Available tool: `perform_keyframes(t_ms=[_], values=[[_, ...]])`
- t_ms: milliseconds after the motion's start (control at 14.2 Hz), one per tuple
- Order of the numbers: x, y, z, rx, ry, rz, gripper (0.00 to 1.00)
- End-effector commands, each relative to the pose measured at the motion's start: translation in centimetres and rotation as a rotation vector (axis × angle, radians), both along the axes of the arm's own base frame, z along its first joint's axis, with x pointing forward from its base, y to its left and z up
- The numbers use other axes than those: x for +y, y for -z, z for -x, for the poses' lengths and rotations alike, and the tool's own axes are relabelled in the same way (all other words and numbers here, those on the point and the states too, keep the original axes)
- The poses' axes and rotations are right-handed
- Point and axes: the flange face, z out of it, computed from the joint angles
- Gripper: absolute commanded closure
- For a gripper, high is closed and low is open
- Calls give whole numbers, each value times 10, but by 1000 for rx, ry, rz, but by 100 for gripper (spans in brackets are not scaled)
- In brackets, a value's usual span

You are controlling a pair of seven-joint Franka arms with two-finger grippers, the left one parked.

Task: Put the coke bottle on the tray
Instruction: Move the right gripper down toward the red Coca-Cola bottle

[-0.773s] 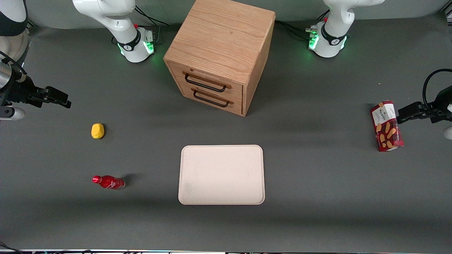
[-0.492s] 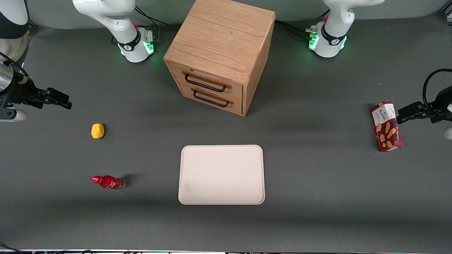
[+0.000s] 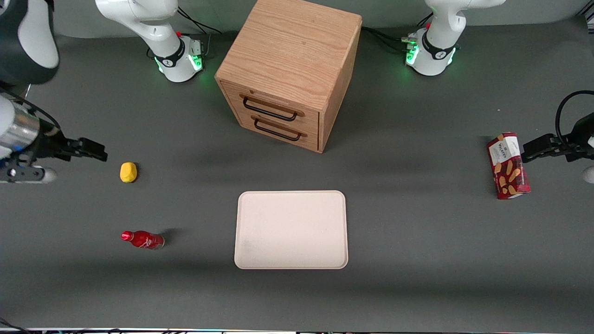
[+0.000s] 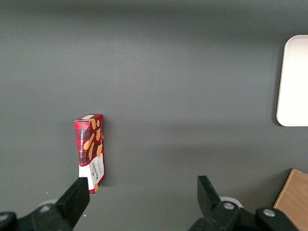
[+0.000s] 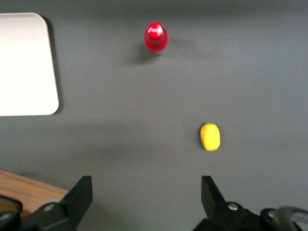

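Your gripper (image 3: pixel 95 155) hovered with its fingers spread wide and nothing between them, near the yellow lump (image 3: pixel 128 172), toward the working arm's end of the table. The coke bottle (image 3: pixel 143 240) stood on the grey table (image 3: pixel 417 241), nearer the front camera, well apart from the tray (image 3: pixel 291 229).
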Motion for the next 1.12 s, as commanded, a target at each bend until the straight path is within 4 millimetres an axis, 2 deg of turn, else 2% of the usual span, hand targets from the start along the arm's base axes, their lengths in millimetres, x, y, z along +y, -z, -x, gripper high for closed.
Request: perform_keyframes(t_ms=[0, 422, 562, 1055], values=[[5, 34, -29, -15, -64, 12, 0], [1, 95, -75, 5, -189, -1, 0], [-1, 124, -85, 30, -194, -3, 0], [-10, 169, -107, -33, -250, 4, 0]])
